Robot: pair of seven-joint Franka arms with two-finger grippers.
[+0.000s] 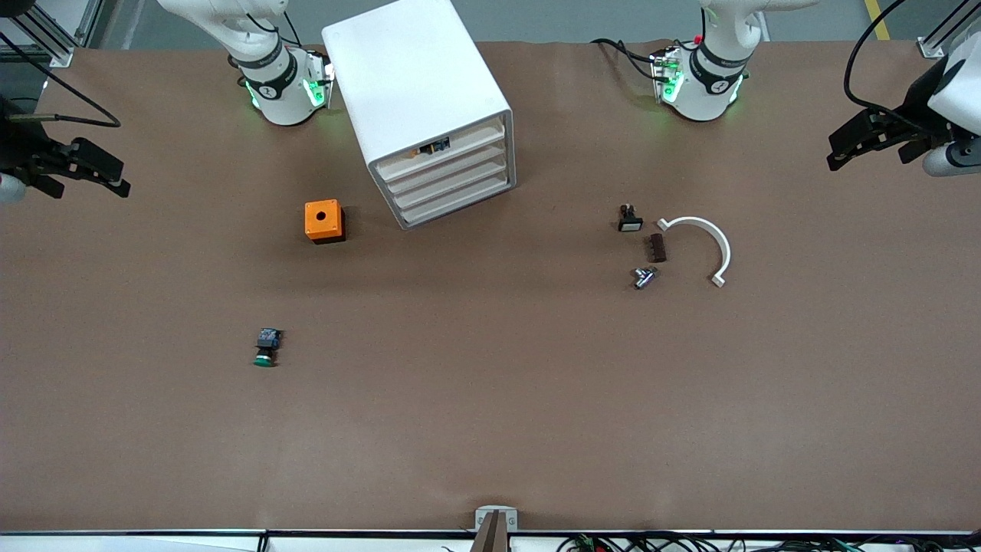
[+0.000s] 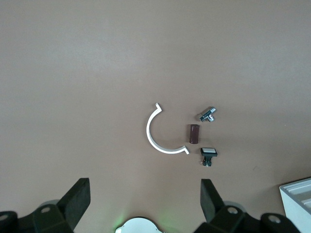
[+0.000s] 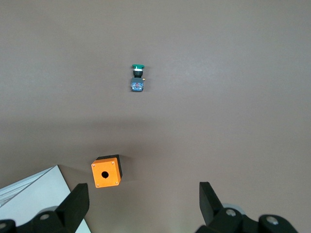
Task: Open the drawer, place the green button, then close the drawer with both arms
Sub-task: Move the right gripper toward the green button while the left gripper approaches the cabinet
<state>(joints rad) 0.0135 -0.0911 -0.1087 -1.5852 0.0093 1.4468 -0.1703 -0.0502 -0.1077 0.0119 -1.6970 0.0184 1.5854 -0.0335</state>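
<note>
The white cabinet stands between the arm bases, its four drawers all pushed in. The green-capped button lies on its side on the table, nearer the front camera than the orange cube. It also shows in the right wrist view. My right gripper hangs open and empty over the right arm's end of the table; its wrist view shows the jaws wide apart. My left gripper hangs open and empty over the left arm's end, also wide apart in its wrist view.
An orange cube with a round hole sits beside the cabinet. Toward the left arm's end lie a black button with a white cap, a brown block, a metal fitting and a white arc.
</note>
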